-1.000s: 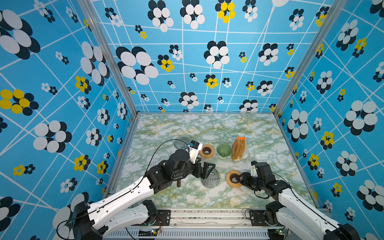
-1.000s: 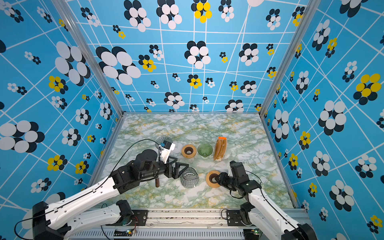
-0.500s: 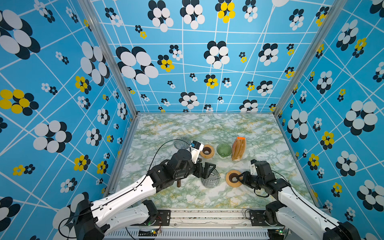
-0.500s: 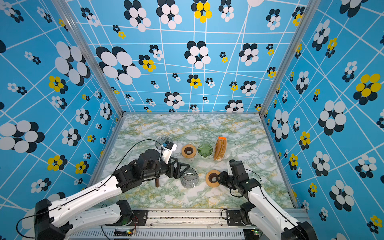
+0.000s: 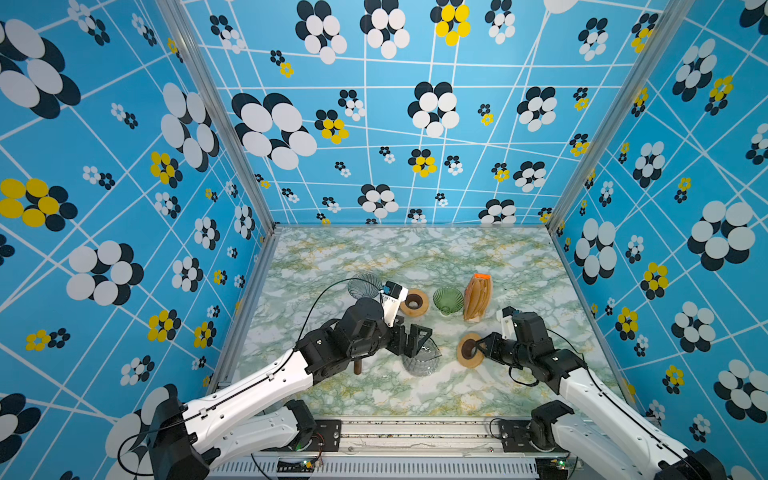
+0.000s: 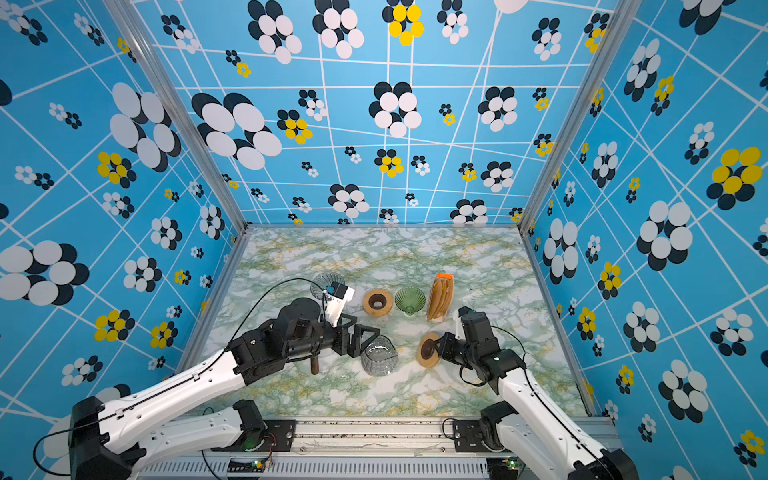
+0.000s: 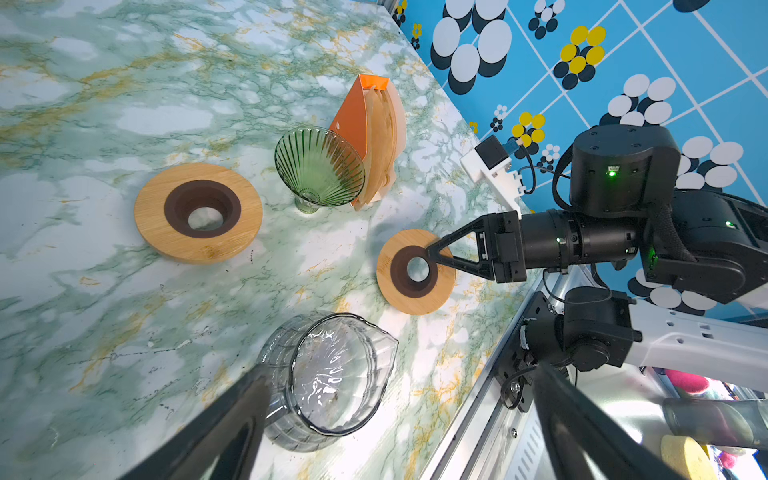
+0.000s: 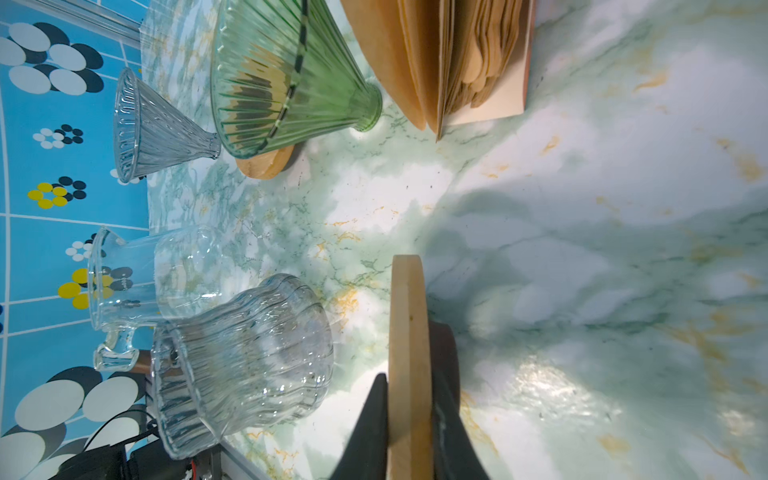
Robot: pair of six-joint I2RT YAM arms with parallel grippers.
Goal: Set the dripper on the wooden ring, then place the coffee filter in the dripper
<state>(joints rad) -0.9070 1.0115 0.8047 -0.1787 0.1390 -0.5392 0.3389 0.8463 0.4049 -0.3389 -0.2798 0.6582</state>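
At the left of the counter [image 5: 415,257], a clear dripper [image 5: 365,286] is seen standing apart. Nearer the front, the left claw [image 5: 411,343] is held fully released, its 2 fingers spread in the air above and short of a ribbed glass jug [image 5: 420,362]; the glass is not touched. Further right, 3 things are lined up along the back: a flat ring [image 5: 414,302] of wood, an empty green dripper [image 5: 448,300] and, just beside it, an upright packet [image 5: 482,276] in which the paper filters [image 5: 478,297] are kept. No filter is drawn out or seated. In front of the packet, a tilted ring [image 5: 469,351] is raised on its edge and clenched by the right claw [image 5: 478,349], 1 finger on each face.

The step in hand is judged to be the carrying of this ring, probably to the jug as a seat for a dripper. The pinch is best kept firm and square, so that the wood is not allowed to swivel. The ring is best lifted clear of the counter before it is moved across, and kept away from the packet, which could be tipped. The jug is best steadied lightly, since glass can slide under a hard squeeze.
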